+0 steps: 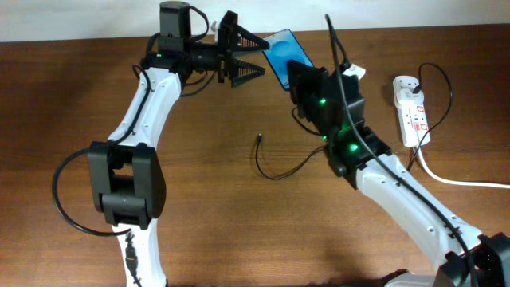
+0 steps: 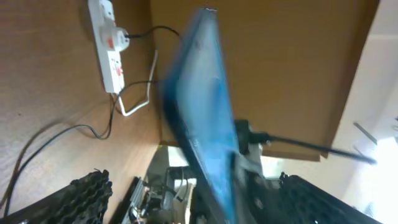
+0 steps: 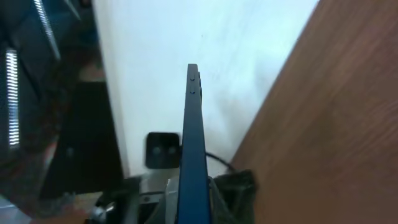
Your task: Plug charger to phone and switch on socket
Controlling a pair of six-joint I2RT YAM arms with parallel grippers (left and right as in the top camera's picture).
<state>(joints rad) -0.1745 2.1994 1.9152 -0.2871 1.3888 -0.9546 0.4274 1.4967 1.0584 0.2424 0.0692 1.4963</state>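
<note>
The phone (image 1: 285, 54), blue-screened, is held off the table at the back centre, tilted. My right gripper (image 1: 300, 78) is shut on its lower end; in the right wrist view the phone (image 3: 193, 137) is edge-on between the fingers (image 3: 196, 202). My left gripper (image 1: 261, 57) is open just left of the phone, and the blurred phone (image 2: 202, 106) reaches between its jaws (image 2: 205, 202). The charger cable lies on the table with its plug tip (image 1: 260, 138) free. The white socket (image 1: 411, 110) lies at the right and also shows in the left wrist view (image 2: 107, 46).
The charger cable (image 1: 280, 174) curls under my right arm and runs toward the socket, where a plug sits in one outlet. The socket's thick white cord (image 1: 446, 177) trails off to the right edge. The wall runs close behind the phone.
</note>
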